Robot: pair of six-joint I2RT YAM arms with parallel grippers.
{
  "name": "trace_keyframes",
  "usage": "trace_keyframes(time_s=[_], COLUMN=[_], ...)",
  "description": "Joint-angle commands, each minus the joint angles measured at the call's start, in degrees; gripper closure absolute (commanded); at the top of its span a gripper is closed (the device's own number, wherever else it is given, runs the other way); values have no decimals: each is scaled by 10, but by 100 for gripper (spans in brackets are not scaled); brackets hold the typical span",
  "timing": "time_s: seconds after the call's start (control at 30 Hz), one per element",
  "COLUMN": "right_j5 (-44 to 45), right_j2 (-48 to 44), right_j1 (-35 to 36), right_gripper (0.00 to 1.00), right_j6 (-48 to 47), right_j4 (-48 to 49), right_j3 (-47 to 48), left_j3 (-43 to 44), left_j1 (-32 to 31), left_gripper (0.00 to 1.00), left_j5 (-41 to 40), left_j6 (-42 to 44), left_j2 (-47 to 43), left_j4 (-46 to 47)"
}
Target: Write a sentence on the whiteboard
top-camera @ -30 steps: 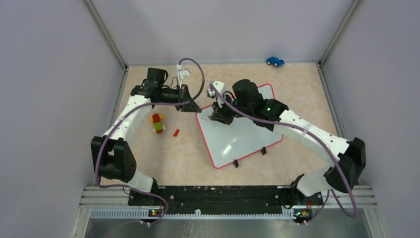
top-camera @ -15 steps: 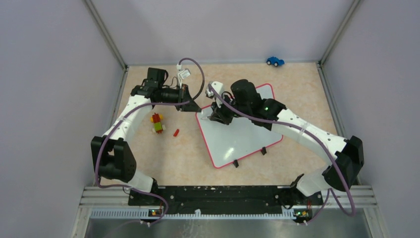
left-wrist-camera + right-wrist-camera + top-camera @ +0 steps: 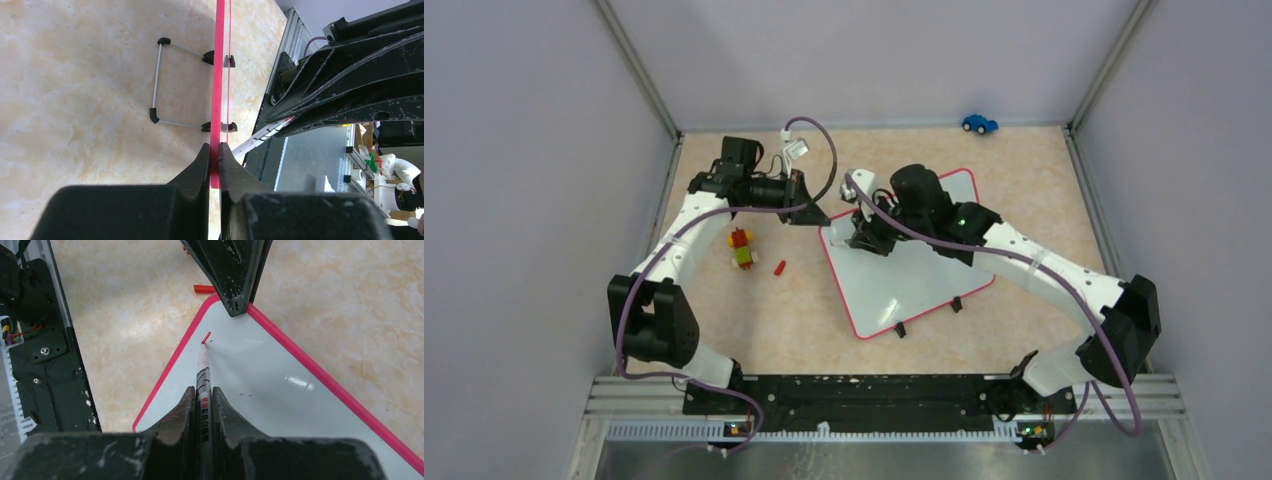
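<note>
The whiteboard [image 3: 919, 275] stands tilted on the table, white with a red-pink frame [image 3: 320, 372]. My left gripper [image 3: 816, 217] is shut on its far-left corner; in the left wrist view the frame [image 3: 218, 75] runs edge-on between the fingertips of that gripper [image 3: 214, 150]. My right gripper [image 3: 862, 240] is shut on a grey marker [image 3: 202, 377]. The marker's red tip touches the board just below that corner. Of the sentence, only a short red stroke [image 3: 206, 335] shows at the tip.
A red marker cap [image 3: 779, 267] and a small stack of toy bricks [image 3: 742, 248] lie left of the board. A blue toy car [image 3: 979, 123] sits by the back wall. The board's black feet [image 3: 900, 329] point to the near edge. Walls close in three sides.
My right gripper has shifted slightly down with the marker near the board's far-left corner. The left gripper and the board have stayed put.
</note>
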Motion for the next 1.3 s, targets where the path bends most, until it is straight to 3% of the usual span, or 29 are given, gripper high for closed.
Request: trace_keyframes(time_s=[0.0, 0.5, 0.9, 1.27], right_j5=[-3, -33, -37, -13], right_j2=[-23, -35, -38, -16], right_j1=[7, 14, 9, 9], right_gripper=[100, 100, 100, 100], right_j6=[-7, -6, -5, 3], right_j4=[7, -8, -39, -21], right_j3=[-14, -49, 21, 28], left_j3=[7, 7, 9, 10], left_j1=[-15, -16, -18, -20], left_gripper=[100, 100, 100, 100], left_j5=[-10, -12, -12, -15], left_j6=[13, 14, 16, 18], left_j2=[0, 1, -1, -4], left_j4=[-5, -5, -8, -12])
